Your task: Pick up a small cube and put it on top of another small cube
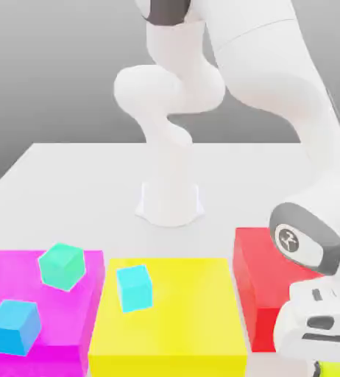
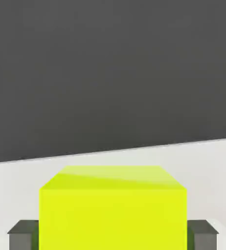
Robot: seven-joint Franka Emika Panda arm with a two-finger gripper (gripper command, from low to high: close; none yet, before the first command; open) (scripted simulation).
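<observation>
The small lime cube sits on the white table between my gripper's two dark grey fingers, which press against its opposite sides. My gripper is shut on it. In the exterior view my hand hangs low at the right front corner, beside the red block, with a sliver of the lime cube under it. The small mint cube rests tilted on the magenta block at the exterior view's left, far from my hand.
A large yellow flat block lies in the front middle with a cyan cube on it. Another cyan cube sits on the magenta block. A red block stands right beside my hand. The arm's base is behind.
</observation>
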